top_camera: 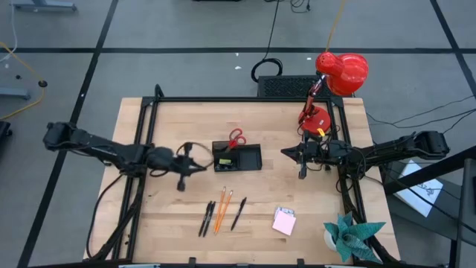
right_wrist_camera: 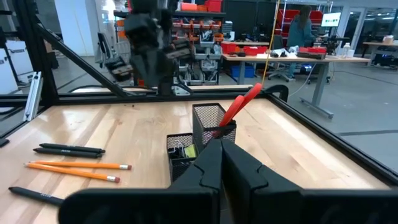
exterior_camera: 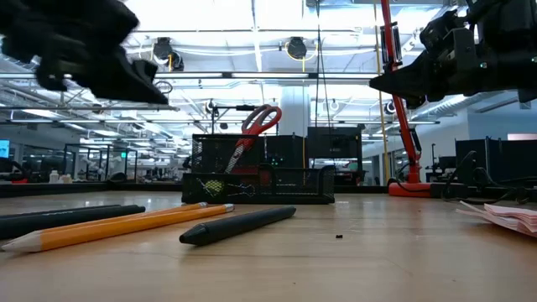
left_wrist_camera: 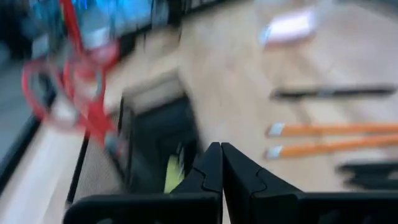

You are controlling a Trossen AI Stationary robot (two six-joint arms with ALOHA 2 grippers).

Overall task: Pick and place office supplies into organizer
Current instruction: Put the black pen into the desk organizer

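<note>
Tabletop clutter hides little: both end effectors (left (top_camera: pixel 202 168), right (top_camera: pixel 285 152)) closed, empty; organizer (top_camera: pixel 249 158) blurred.

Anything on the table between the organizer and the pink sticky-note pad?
No, in the high view the stretch of wood from the organizer to the pink sticky-note pad is bare. The pens and pencils lie off to the left arm's side of that line.

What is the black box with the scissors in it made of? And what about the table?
The organizer looks like thin black metal mesh: the right wrist view shows light coming through its walls. The scissors have shiny red handles, probably plastic. The table looks like pale wood planks, with visible grain and seams.
</note>
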